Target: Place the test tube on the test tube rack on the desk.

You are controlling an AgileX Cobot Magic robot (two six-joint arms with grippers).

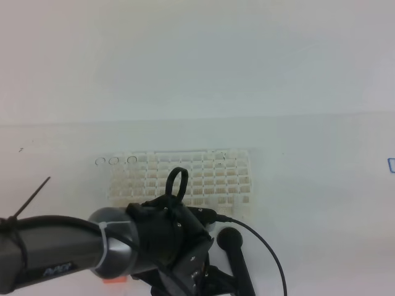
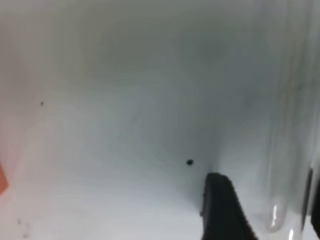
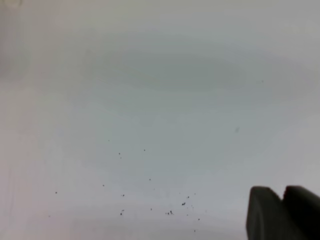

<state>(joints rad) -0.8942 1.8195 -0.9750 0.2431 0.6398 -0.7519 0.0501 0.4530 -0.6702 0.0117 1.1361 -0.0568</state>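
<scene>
The white lattice test tube rack (image 1: 185,180) stands mid-desk (image 1: 308,203). Three clear tube rims (image 1: 114,160) show at its back left corner. My left arm comes in from the left, and its black wrist (image 1: 176,246) hangs over the desk just in front of the rack. In the left wrist view a clear test tube (image 2: 282,150) runs up the right side, with its round end low. My left gripper (image 2: 272,215) has its black fingertips (image 2: 220,210) apart on either side of the tube, and a gap shows on the left. My right gripper (image 3: 282,215) is shut and empty over bare desk.
A black round-headed rod (image 1: 230,238) lies right of my left wrist, with a black cable looping beside it. An orange block corner (image 1: 114,280) shows under the arm and at the left edge of the left wrist view (image 2: 2,181). A blue mark (image 1: 390,164) sits at the right edge.
</scene>
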